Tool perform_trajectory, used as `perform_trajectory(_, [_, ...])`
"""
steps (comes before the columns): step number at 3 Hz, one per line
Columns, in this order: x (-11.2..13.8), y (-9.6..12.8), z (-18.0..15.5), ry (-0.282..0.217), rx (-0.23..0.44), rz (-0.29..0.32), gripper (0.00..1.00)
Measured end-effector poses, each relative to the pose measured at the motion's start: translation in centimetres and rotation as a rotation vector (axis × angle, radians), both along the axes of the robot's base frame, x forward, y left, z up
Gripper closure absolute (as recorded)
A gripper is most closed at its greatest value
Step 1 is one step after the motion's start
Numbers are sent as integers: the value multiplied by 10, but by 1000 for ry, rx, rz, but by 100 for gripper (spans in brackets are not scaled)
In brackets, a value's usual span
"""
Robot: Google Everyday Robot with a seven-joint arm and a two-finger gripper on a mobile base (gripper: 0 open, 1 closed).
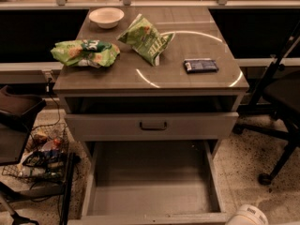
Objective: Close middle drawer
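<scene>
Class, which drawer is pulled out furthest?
The middle drawer, the long tray below; the top drawer is barely open. Gripper not in view.

White bowl [106, 17], crumpled green snack bag [84, 53], second green bag [146, 39] and dark packet [200, 65] on cabinet top [117, 81].

A rounded, smooth, off-white arm [248, 215] shell with a faint seam pokes in at the frame's bottom right edge; the gripper sits out of frame.

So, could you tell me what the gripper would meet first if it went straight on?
Cannot tell: the gripper is out of view; only a white rounded part shows bottom right, nearest the front of the open middle drawer.
</scene>
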State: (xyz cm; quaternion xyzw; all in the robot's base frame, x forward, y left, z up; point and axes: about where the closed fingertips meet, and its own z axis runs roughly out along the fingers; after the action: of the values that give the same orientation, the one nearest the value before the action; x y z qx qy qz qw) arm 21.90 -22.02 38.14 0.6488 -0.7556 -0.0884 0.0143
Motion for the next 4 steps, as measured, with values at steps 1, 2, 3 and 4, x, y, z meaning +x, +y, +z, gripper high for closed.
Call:
perform_trajectory(1, [32, 10, -17, -47, 28, 59, 100])
perform_trajectory(2, [62, 25, -34, -70, 50, 112, 100])
perform_trajectory(3, [70, 26, -35, -79, 49, 120, 100])
perform_trajectory(4, [97, 31, -35, -112, 43, 148, 100])
